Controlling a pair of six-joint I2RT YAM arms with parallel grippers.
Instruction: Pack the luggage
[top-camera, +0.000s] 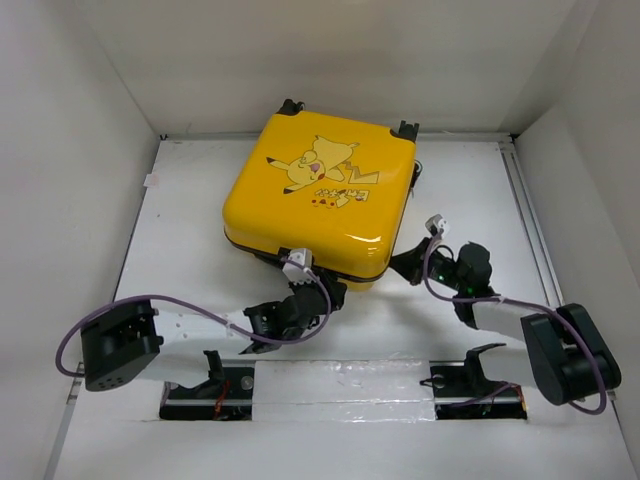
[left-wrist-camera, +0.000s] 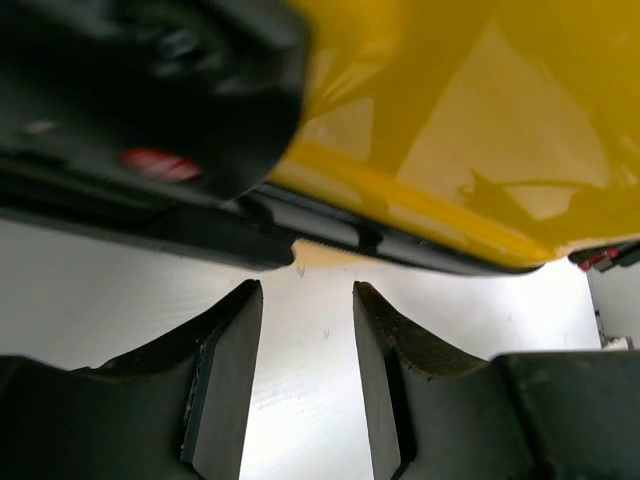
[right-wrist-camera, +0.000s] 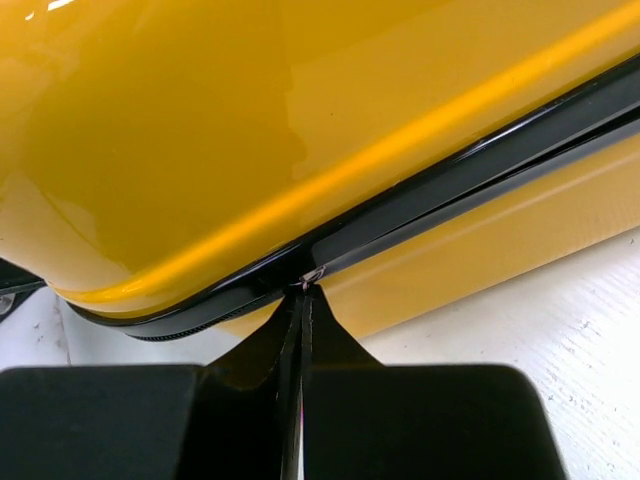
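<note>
The luggage (top-camera: 320, 190) is a yellow hard-shell suitcase with a Pikachu print, lying flat and closed on the white table (top-camera: 190, 230). My left gripper (top-camera: 325, 290) sits at its near edge. In the left wrist view it (left-wrist-camera: 305, 300) is open with only bare table between the fingers, just short of the yellow shell (left-wrist-camera: 450, 120) and its black seam. My right gripper (top-camera: 405, 265) is at the near right corner. In the right wrist view it (right-wrist-camera: 303, 292) is shut, its tips pinching a small silver zipper pull (right-wrist-camera: 312, 274) on the black zipper line of the shell (right-wrist-camera: 200, 130).
White walls close in the table at the left, back and right. Black caster wheels (top-camera: 406, 128) stick out at the suitcase's far edge. A blurred black part of the case (left-wrist-camera: 150, 90) fills the left wrist view's upper left. Both arm bases (top-camera: 210, 395) sit at the near edge.
</note>
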